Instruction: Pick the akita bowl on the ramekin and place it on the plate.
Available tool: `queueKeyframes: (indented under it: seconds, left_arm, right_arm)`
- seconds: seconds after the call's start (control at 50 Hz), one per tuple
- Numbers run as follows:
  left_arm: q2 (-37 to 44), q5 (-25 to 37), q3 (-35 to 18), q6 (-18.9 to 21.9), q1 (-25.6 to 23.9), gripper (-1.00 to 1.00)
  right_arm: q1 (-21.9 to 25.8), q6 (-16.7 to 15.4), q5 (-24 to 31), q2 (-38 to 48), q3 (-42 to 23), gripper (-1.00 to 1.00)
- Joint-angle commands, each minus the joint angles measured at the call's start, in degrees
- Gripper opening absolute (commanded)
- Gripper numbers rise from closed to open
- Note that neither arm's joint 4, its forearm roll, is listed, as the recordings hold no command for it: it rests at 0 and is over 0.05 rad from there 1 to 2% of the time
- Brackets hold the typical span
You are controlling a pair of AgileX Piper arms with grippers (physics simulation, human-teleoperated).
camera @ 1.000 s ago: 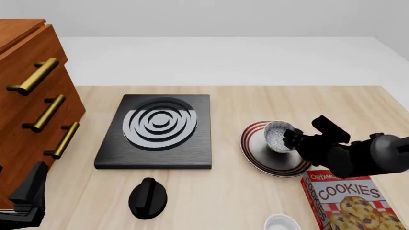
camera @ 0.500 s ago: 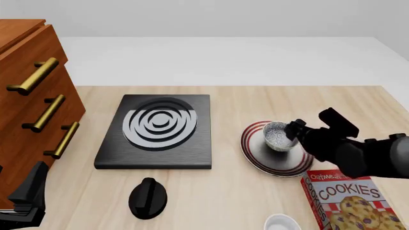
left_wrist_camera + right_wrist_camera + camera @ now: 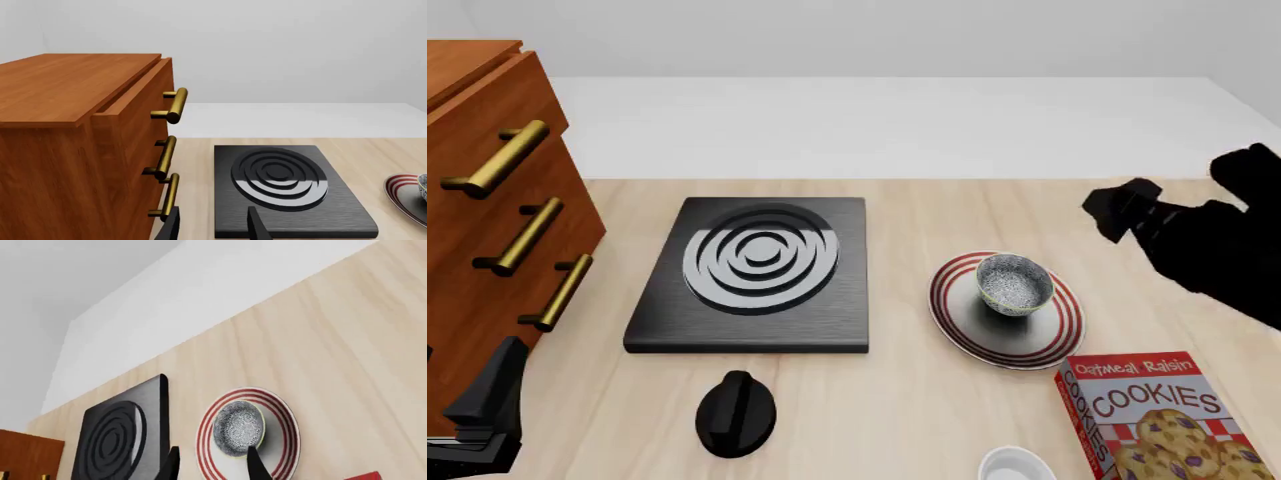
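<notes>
Withdrawn right end effector (image 3: 1108, 212); akita bowl (image 3: 1014, 284) sits on plate (image 3: 961, 322).

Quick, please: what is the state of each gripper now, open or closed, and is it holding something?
Left gripper: open, holding nothing.
Right gripper: open, holding nothing; the bowl sits on the plate, apart from it.
</notes>
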Motion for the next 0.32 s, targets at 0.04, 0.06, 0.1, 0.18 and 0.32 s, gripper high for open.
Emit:
queueKeyframes:
  seconds: [0.04, 0.06, 0.1, 0.18, 0.32]
  left_arm:
    - [0.00, 0.00, 0.00, 0.00, -0.01, 1.00]
    - [0.01, 0.00, 0.00, 0.01, 0.01, 1.00]
    - [0.00, 0.00, 0.00, 0.00, 0.01, 1.00]
    - [0.00, 0.00, 0.00, -0.01, 0.00, 1.00]
    - [0.00, 0.00, 0.00, 0.00, -0.01, 1.00]
  right_arm:
    - [-0.52, -5.70, 14.67, -18.39, -3.17, 1.00]
    - [-0.29, -4.72, 15.38, -19.60, -2.90, 1.00]
    - [-0.63, -7.32, 17.96, -22.41, -4.35, 1.00]
    - [-0.04, -7.26, 22.52, -28.78, -5.67, 1.00]
    - [-0.31, -8.91, 27.86, -36.51, -7.40, 1.00]
